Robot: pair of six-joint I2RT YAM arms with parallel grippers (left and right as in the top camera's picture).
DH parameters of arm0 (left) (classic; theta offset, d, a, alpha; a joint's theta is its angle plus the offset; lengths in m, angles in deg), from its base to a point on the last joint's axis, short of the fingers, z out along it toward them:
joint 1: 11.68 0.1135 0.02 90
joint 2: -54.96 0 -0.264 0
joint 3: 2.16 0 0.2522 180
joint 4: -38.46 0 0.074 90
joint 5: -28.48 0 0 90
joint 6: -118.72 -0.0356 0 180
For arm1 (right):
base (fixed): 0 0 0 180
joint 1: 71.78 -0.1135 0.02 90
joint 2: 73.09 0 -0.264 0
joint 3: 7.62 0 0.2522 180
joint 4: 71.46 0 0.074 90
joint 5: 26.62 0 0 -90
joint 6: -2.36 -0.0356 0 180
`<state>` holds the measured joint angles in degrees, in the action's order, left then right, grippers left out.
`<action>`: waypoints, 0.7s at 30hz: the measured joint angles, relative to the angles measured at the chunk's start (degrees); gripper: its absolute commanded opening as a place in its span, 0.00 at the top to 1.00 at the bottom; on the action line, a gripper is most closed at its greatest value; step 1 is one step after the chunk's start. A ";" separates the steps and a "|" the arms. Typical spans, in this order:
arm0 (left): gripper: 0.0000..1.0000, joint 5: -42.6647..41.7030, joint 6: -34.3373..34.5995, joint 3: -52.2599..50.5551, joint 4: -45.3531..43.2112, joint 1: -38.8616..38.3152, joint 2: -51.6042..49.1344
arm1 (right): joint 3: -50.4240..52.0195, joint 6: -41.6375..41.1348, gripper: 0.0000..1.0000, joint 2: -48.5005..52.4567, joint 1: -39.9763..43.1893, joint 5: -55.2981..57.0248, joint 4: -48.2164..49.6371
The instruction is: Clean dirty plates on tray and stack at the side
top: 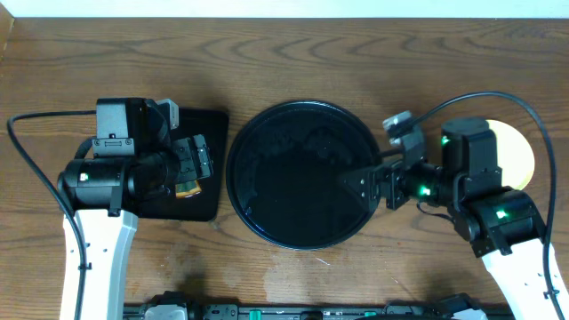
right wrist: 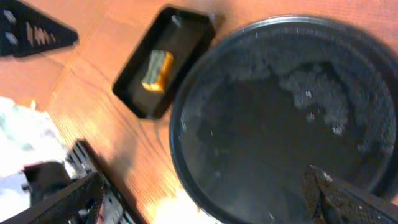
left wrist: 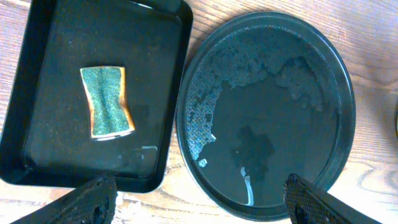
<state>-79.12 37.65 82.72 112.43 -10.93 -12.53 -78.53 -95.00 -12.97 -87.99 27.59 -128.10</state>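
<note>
Hovering both jaws wide open and empty, I am resting the sponge (left wrist: 107, 101) in its rectangular tray (left wrist: 50, 37), the yellow plate (top: 524, 151) off the round tray (left wrist: 267, 124).

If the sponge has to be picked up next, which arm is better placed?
Left. The open left gripper hangs over the rectangular tray that holds the sponge. The right gripper, also open, is over the far side of the round tray, away from the sponge.

The left arm (top: 96, 253) and right arm (top: 526, 267) pair white links with black joint housings and looping black cables; green lights glow on the right.
</note>
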 measured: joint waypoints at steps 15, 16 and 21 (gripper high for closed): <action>0.14 0.02 0.00 0.00 0.00 0.00 0.00 | 0.92 18.80 0.01 -19.91 2.36 8.63 -0.96; 0.14 0.04 0.00 0.00 0.00 0.00 0.00 | 2.05 19.30 0.01 -22.08 2.38 10.95 -0.66; 0.13 0.02 0.00 0.00 0.00 0.00 0.00 | 12.24 20.63 0.01 -32.48 4.35 18.67 2.60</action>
<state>-79.10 37.65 82.72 112.43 -10.93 -12.53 -66.29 -74.37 -45.45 -83.64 46.26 -125.50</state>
